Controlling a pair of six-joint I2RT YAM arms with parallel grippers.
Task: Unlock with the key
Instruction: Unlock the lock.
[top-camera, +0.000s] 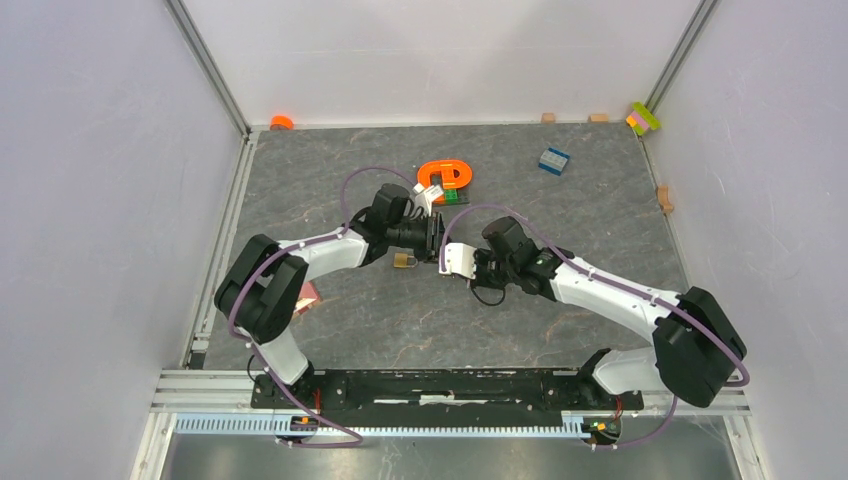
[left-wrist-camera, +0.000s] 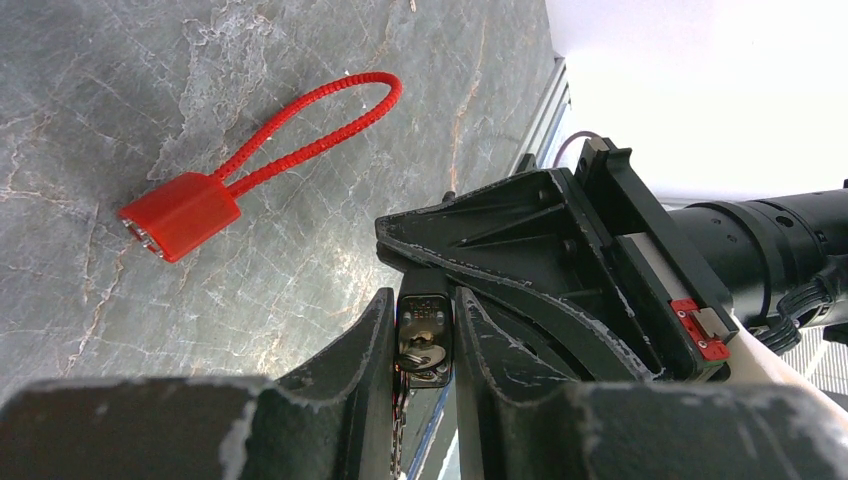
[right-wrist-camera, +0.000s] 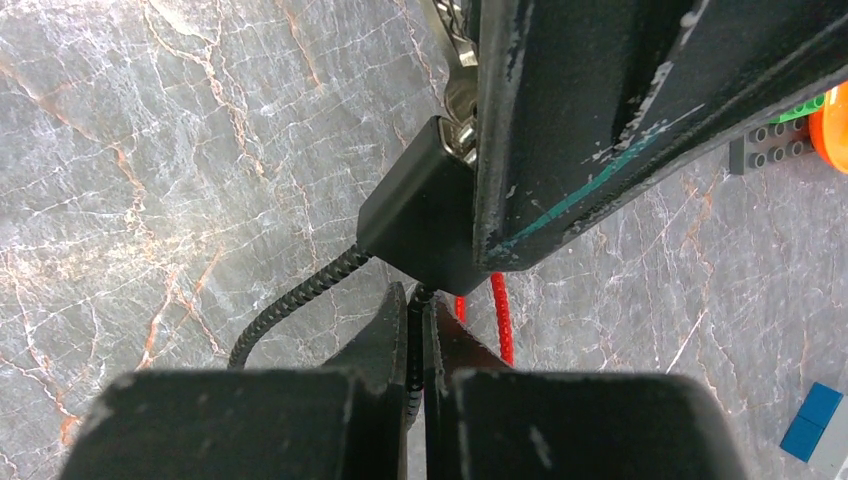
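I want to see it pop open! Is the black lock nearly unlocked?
Done: the black lock is off the table, clamped in the left gripper. In hand: the right gripper is shut on its braided cable beside the body. Left: the cable looks plugged in, so nothing has opened yet. A silvery piece sits in the lock's end; whether it's the key, or turned, I can't tell.

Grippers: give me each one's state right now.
Left gripper: closed, holding the black lock by its body.
Right gripper: closed, pinching that lock's braided cable.
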